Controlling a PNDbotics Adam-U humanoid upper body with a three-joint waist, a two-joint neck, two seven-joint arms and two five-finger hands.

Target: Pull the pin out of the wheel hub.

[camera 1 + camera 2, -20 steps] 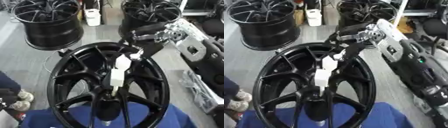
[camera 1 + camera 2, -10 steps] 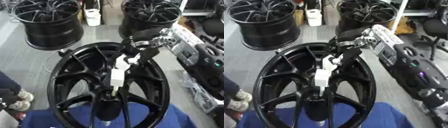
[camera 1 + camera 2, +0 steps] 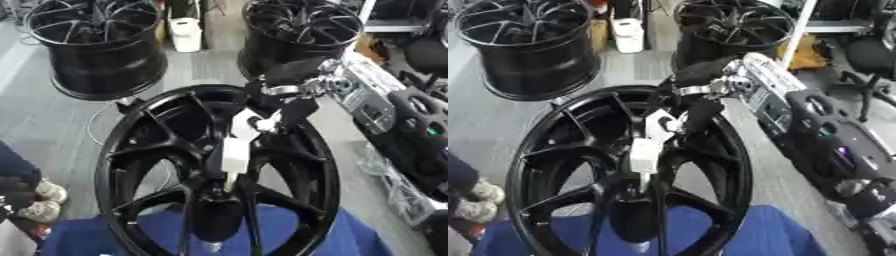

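with our right hand (image 3: 293,102) fingers (image 3: 278,116) open beside the top of the white plastic pin (image 3: 234,150) seated below them in the glossy black spoked wheel hub (image 3: 219,175), we should grip it and draw straight along its axis.

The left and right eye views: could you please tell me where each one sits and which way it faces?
Left eye view: in the robot's head, looking down at the black wheel on the blue cloth; the right hand comes in from the right, at the top of the white pin.
Right eye view: beside it, same downward look; more of the right arm shows.
Both share the wheel, the pin, the right hand and two spare wheels behind. No left hand shows.
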